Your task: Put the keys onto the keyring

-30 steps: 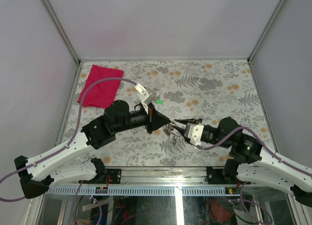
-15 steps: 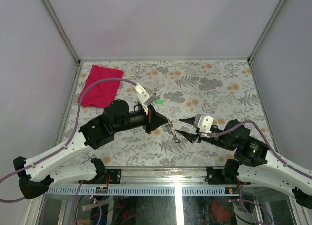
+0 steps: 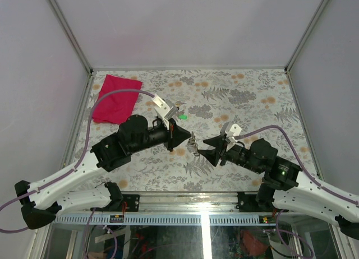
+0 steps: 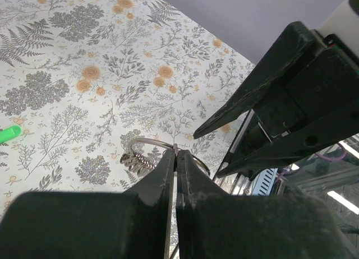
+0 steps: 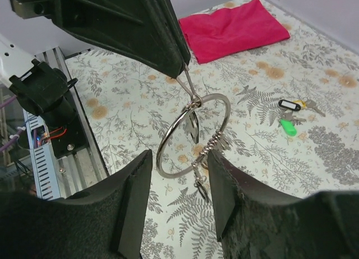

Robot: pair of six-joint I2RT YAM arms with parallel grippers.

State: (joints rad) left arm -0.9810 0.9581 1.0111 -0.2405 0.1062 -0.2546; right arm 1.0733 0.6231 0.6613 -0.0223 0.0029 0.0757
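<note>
The left end effector (image 3: 190, 138) sits over the middle of the table (image 3: 252, 96), its two fingers pressed together and clamped on the top of the keyring (image 5: 161, 153). The ring hangs from those fingertips above the flowered surface, and a few small silvery loops and pieces dangle from its wire. The right end effector (image 3: 205, 147) faces it from the right with its fingers spread apart and nothing between them. In the top view its tips are just beside the ring, and no contact shows. In the right wrist view the ring appears in the gap between the two dark fingers. The keys (image 5: 296, 106) lie flat on the table on the far side, well apart from the ring, with a bright green piece (image 5: 288, 127) just beside them. A red cloth (image 3: 116, 98) lies crumpled at the far left corner.
</note>
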